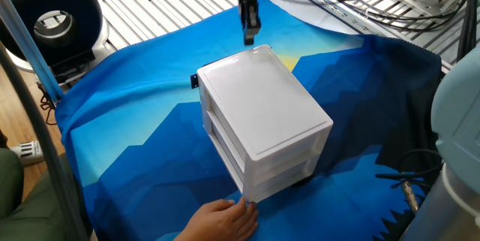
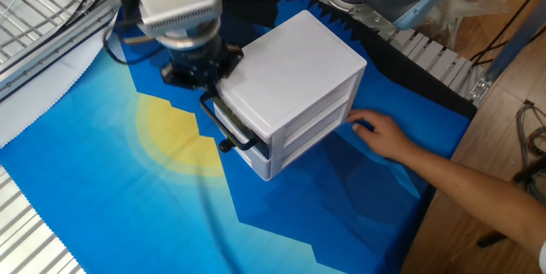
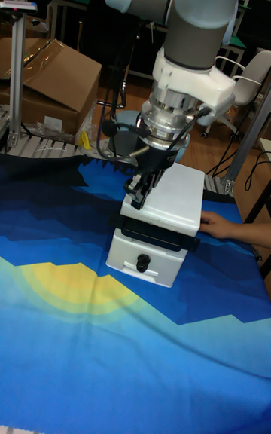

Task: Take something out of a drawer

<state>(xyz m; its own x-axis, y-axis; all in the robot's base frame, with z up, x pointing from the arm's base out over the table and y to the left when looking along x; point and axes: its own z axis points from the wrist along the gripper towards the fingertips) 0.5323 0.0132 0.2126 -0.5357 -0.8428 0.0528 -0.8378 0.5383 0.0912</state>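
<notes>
A white cabinet (image 1: 262, 113) stands on a blue cloth (image 1: 135, 143) printed with a yellow sun, its front turned toward the tall fixed camera; the gripper (image 1: 250, 37) hangs just above the cabinet's front top edge, its two fingers (image 3: 136, 194) close together and pointing down, with nothing seen between them, though how tightly they are closed cannot be told; in the tall fixed view the fingertips sit directly over the black handle (image 3: 154, 233) of the drawer (image 2: 232, 129), near it, and whether they touch it cannot be made out; the drawer shows at the top of the cabinet front, its long black bar handle standing out from the white face; a lower drawer (image 3: 143, 259) carries a small round black knob (image 3: 141, 261); the tan cube is not visible in any view; a person's hand (image 2: 384, 134) rests against the cabinet's back lower corner on the side away from the arm, the forearm lying across the cloth; a cardboard box (image 3: 49, 84) sits in the background.
</notes>
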